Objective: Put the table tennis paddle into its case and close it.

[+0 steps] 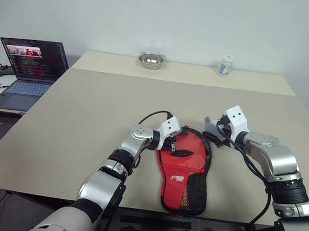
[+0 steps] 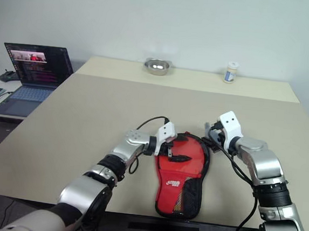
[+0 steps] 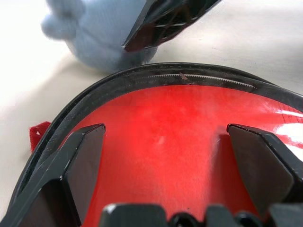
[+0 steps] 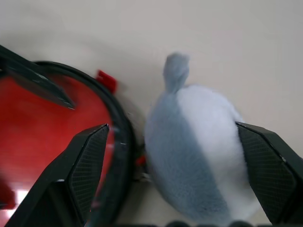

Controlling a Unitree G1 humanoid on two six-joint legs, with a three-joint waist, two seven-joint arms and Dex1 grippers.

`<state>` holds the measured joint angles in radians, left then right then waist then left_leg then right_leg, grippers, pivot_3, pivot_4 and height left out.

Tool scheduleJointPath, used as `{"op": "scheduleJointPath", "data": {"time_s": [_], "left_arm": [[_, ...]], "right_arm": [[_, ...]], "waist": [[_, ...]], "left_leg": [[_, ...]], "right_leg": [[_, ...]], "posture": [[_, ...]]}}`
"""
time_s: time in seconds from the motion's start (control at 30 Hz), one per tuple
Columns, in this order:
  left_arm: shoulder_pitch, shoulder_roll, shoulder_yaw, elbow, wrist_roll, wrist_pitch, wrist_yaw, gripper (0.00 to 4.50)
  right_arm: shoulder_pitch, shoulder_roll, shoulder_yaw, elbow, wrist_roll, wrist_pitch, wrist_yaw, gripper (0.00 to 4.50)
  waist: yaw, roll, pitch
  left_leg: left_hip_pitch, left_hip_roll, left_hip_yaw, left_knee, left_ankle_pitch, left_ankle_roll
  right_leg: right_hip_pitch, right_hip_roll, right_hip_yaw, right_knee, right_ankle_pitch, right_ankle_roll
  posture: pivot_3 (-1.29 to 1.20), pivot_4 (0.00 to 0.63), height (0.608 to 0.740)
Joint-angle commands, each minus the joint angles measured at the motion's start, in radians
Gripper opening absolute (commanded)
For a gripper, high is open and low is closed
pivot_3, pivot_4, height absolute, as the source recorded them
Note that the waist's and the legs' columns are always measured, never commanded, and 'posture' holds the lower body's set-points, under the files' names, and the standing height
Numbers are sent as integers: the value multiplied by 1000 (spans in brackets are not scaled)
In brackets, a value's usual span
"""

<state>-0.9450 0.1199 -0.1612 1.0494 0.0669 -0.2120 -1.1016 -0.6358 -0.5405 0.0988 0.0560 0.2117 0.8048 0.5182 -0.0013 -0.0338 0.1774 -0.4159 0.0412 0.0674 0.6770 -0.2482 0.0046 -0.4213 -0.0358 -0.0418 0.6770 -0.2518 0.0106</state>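
Observation:
The case (image 1: 183, 175) lies flat near the table's front edge, red side up with white lettering and black mesh, its round end farthest from me. My left gripper (image 1: 174, 147) is open, low over that round end; in the left wrist view its fingers (image 3: 83, 161) straddle the glossy red face (image 3: 165, 156) inside the black zip rim (image 3: 199, 78). My right gripper (image 1: 214, 133) is open just right of the case's round end, and its fingers (image 4: 83, 165) stand either side of a soft blue-grey toy (image 4: 199, 156). The paddle is hidden.
A red pull tab (image 4: 107, 80) sticks out from the case rim beside the toy. An open laptop (image 1: 31, 67) sits on a side table at the left. A metal bowl (image 1: 151, 60) and a small bottle (image 1: 226, 65) stand at the table's far edge.

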Motion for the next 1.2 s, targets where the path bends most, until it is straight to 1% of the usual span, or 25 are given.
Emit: {"op": "scheduleJointPath", "data": {"time_s": [0.03,0.1,0.2,0.47,0.53,0.6,0.73,0.9,1.03,1.2], "left_arm": [[35,-8,-33,14,24,-3,0,4469],[37,-11,-35,16,26,-5,3,4469],[38,-22,-39,21,29,-5,7,4500],[65,-53,-59,67,53,-9,10,4500],[71,-56,-61,84,62,-8,15,4500],[78,-57,-67,98,73,-7,18,4500],[84,-61,-69,117,83,-5,29,4500],[82,-72,-70,130,87,-3,36,4500],[75,-82,-72,138,88,1,37,4500],[62,-103,-75,150,94,3,48,4500]], "right_arm": [[-17,12,-3,19,-29,-45,-7,4500],[-17,19,-4,30,-43,-57,-13,4500],[-19,38,-12,40,-61,-64,-37,3860],[-12,64,-34,30,-88,-42,-89,1069],[-6,56,-43,18,-92,-31,-102,506],[16,35,-59,-21,-88,-3,-104,59],[101,-29,-100,-147,-75,71,-88,14],[323,-169,-199,-424,-10,226,-13,14],[491,-235,-298,-655,83,358,49,14],[631,-282,-410,-893,220,507,133,14]], "waist": [[0,0,0],[0,0,0],[0,0,-1],[2,2,-6],[2,3,-9],[3,4,-13],[9,7,-18],[24,12,-23],[27,16,-27],[27,16,-28]], "left_leg": [[0,0,0,0,0,0],[0,0,0,0,0,0],[0,0,0,0,0,0],[1,0,0,0,0,0],[1,-1,0,0,0,0],[1,-1,-1,0,0,0],[1,-2,-1,0,0,0],[1,-3,-4,-1,-1,1],[2,-2,-8,-1,-2,2],[3,-3,-10,-1,-3,4]], "right_leg": [[0,0,0,0,0,0],[0,0,0,0,0,0],[0,0,0,0,0,0],[1,0,0,0,0,0],[2,-1,0,0,0,0],[2,-1,0,0,0,1],[3,-2,-1,-2,-1,1],[6,-2,-3,-6,-3,4],[13,-2,-9,-14,-2,5],[15,-2,-10,-16,-2,5]], "posture": [[0,150,740],[0,150,740],[0,150,740],[0,150,740],[0,150,740],[0,150,740],[0,150,740],[0,150,740],[0,150,740],[0,150,740]]}}
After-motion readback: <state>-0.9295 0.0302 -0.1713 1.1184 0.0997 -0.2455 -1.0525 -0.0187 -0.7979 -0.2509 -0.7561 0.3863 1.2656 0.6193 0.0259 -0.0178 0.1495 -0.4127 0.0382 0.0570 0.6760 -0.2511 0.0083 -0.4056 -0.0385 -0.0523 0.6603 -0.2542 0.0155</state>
